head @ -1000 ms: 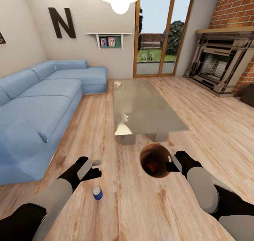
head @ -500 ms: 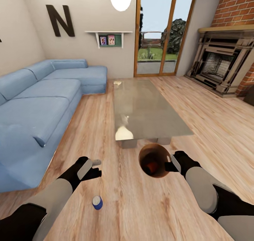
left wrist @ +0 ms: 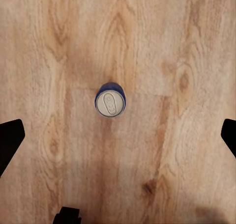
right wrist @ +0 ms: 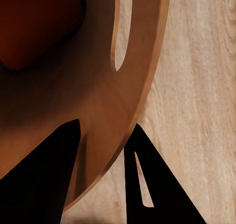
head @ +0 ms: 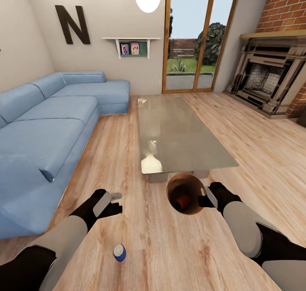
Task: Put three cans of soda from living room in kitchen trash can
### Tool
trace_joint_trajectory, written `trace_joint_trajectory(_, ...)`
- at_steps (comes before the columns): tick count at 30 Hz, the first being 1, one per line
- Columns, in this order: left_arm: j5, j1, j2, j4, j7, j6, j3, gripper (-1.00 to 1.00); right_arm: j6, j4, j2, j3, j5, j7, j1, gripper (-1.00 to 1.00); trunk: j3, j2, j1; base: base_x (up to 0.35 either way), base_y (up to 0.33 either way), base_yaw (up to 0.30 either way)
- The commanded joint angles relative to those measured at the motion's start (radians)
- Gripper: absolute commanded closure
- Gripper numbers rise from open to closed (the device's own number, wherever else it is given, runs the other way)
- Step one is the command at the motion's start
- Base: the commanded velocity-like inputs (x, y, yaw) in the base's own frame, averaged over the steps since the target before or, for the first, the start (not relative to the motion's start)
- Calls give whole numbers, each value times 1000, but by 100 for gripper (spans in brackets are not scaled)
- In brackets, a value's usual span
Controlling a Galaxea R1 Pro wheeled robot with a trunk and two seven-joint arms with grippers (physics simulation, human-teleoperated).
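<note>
Room: I am standing in the living room, with the blue sofa point(head: 46, 129) running along one side and the glass table point(head: 178, 133) sitting in the middle of the wood floor point(head: 161, 248).
Blue can: the dark blue can of soda point(head: 120, 252) is standing upright on the floor, silvery top facing up, apart from both arms.
Left gripper: the left gripper point(head: 114, 201) is hanging above that can with its fingers spread wide and nothing between them; in its wrist view the can point(left wrist: 110, 100) is sitting between the two fingertips point(left wrist: 10, 140).
Right gripper: the right gripper point(head: 203, 199) is pinching the rim of the tash can point(head: 185, 194), one finger inside the wall and one outside.
Tash can: it is being held near the table's close edge, tilted so its mouth faces me, with something orange point(head: 182, 202) lying inside.
</note>
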Motion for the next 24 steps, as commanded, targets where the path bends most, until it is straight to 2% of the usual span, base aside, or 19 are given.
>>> trace_joint_trajectory(1,0,0,0,0,0,0,0,-100,-1,-1,0,-3,-10,2,-1,100,0,0,0,15,9,0)
trace_joint_trajectory(17,0,0,-3,-12,1,-2,1,-100,-1,-1,0,-3,-9,2,-1,100,0,0,0,2,1,0)
trace_joint_trajectory(24,1,0,-3,-14,0,0,1,-100,-1,-1,0,-3,-9,2,-1,100,-22,-49,27,0,0,0)
